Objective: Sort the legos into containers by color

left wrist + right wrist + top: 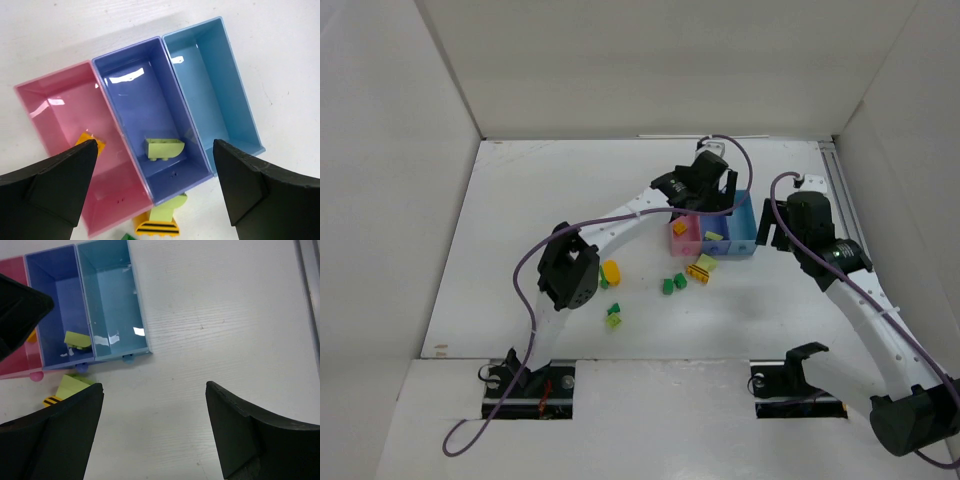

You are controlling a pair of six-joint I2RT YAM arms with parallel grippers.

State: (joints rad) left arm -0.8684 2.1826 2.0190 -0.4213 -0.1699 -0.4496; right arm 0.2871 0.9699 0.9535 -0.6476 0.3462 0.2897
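Left pincer (152, 150) spread wide above bins (135, 95); light blue bin (210, 90) unblocked

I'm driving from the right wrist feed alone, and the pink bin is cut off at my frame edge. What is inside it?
Observer: The left wrist view shows one orange brick on the floor of the pink bin, partly hidden by the left gripper.
Operator: Is that gripper carrying anything?
Observer: No. It is open, with nothing between its fingers, and hovers over the blue-purple bin.
Operator: Any loose bricks out of my frame?
Observer: Yes. The top view shows a pair of dark green bricks on the table, and a larger orange piece farther toward the left arm's side.
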